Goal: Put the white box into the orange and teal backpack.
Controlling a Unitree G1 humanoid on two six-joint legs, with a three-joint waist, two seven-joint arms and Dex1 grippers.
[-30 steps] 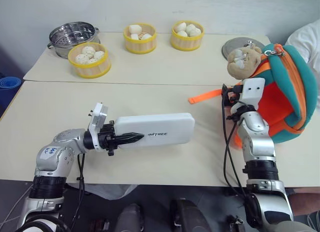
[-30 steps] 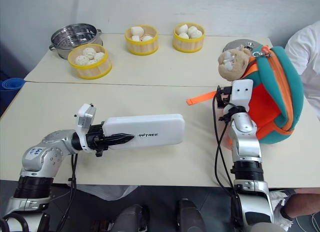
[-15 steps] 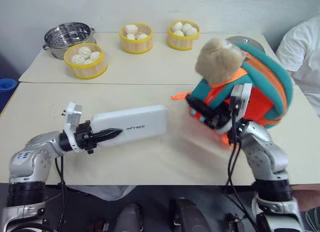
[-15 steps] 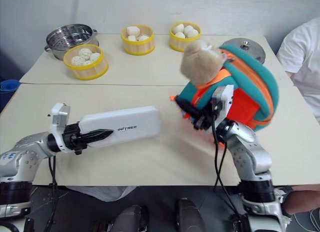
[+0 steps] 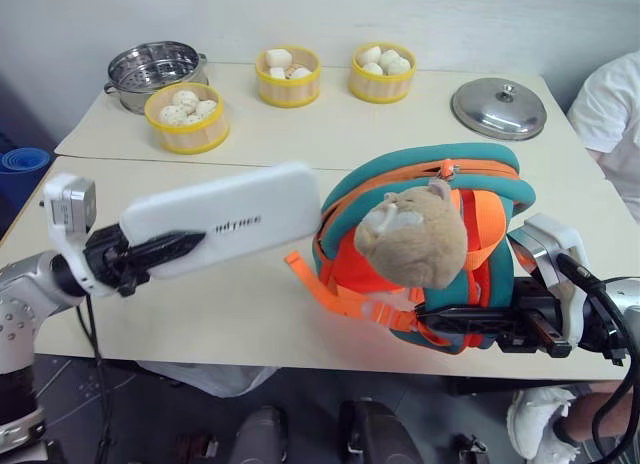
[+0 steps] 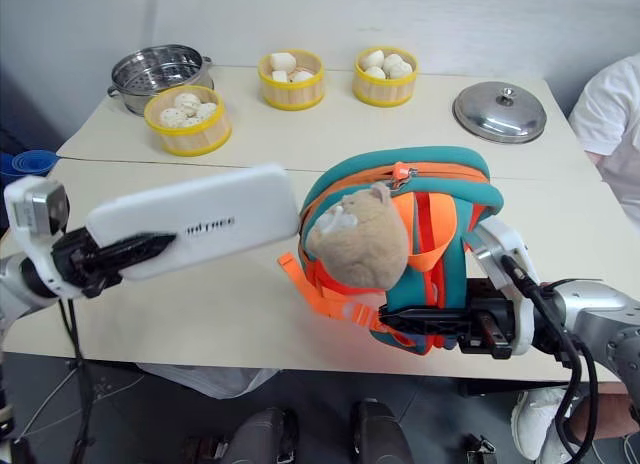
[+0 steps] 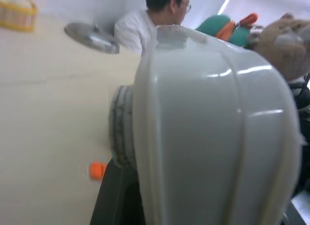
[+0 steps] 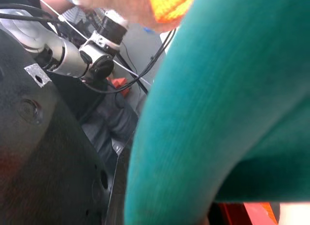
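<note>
My left gripper (image 5: 180, 248) is shut on one end of the white box (image 5: 225, 216), holding it in the air over the left of the table, its free end pointing at the backpack. The same box looms close in the left wrist view (image 7: 213, 128). The orange and teal backpack (image 5: 488, 246) stands at the table's front edge, zipper side up, with its tan plush hamster (image 5: 412, 234) facing me. My right gripper (image 5: 440, 317) points left, shut on the backpack's lower teal edge. Teal fabric (image 8: 232, 113) lies right against the right wrist camera.
At the back stand three yellow steamer baskets of buns (image 5: 186, 116) (image 5: 288, 75) (image 5: 382, 72), a steel pot (image 5: 153, 69) and a steel lid (image 5: 498, 107). A person in white (image 5: 615, 104) sits at the right. An orange strap (image 5: 330, 289) trails left of the backpack.
My right gripper closed on the backpack and dragged it to the table's front edge, turning it so the hamster faces me. My left gripper raised the box off the table and moved left.
</note>
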